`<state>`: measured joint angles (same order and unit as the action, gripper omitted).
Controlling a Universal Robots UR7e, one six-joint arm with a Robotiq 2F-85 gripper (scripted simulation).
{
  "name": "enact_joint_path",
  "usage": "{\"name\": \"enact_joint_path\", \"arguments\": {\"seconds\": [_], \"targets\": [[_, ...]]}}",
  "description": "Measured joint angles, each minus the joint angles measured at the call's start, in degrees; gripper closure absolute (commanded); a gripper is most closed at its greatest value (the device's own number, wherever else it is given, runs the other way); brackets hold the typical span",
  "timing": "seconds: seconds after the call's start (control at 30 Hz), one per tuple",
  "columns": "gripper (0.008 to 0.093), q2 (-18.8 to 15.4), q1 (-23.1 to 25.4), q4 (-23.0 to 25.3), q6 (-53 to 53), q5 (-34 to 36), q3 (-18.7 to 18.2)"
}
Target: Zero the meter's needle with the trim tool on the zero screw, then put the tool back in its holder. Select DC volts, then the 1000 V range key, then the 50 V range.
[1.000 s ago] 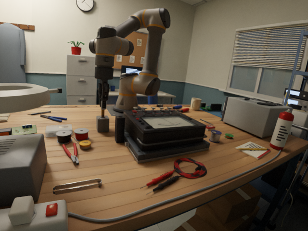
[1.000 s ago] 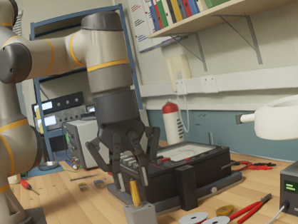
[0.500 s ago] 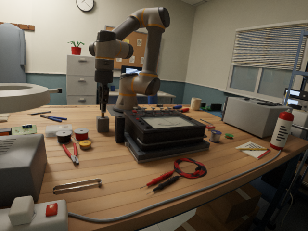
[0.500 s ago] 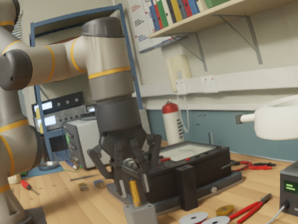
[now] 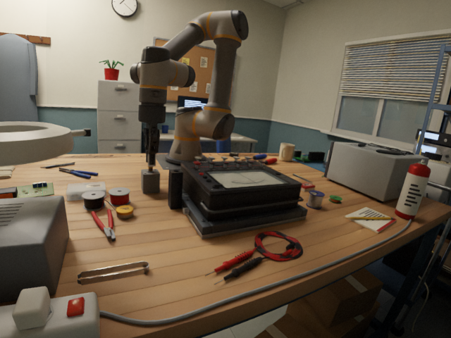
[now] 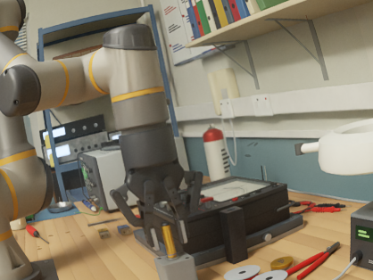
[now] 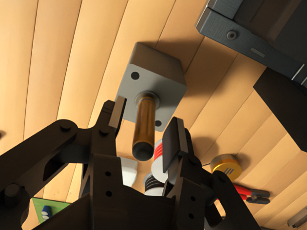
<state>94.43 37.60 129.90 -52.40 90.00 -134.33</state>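
Observation:
On the left part of the wooden bench, beside the black analog meter (image 5: 242,193), a small grey block holder (image 5: 150,181) stands with the amber-handled trim tool (image 7: 144,129) upright in its socket. The meter's white dial (image 5: 246,178) faces up, with a row of keys and knobs along its far edge. My gripper (image 7: 146,126) hangs straight down over the holder with its fingers on either side of the tool's handle, also seen from the second side camera (image 6: 168,232). The gripper is open and holds nothing.
A white box (image 5: 86,190), wire spools (image 5: 119,196) and red-handled pliers (image 5: 104,223) lie left of the holder. A black block (image 5: 175,189) stands between holder and meter. Red and black test probes (image 5: 262,256) lie in front of the meter, tweezers (image 5: 113,272) nearer the bench edge.

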Motion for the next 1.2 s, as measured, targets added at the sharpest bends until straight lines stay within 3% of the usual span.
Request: {"name": "enact_joint_path", "arguments": {"seconds": [0.23,0.83,1.2], "targets": [[0.0579,0.0,0.0,0.0,0.0,0.0,0.0],[0.0934,0.0,0.0,0.0,0.0,0.0,0.0],[0.0934,0.0,0.0,0.0,0.0,0.0,0.0]]}}
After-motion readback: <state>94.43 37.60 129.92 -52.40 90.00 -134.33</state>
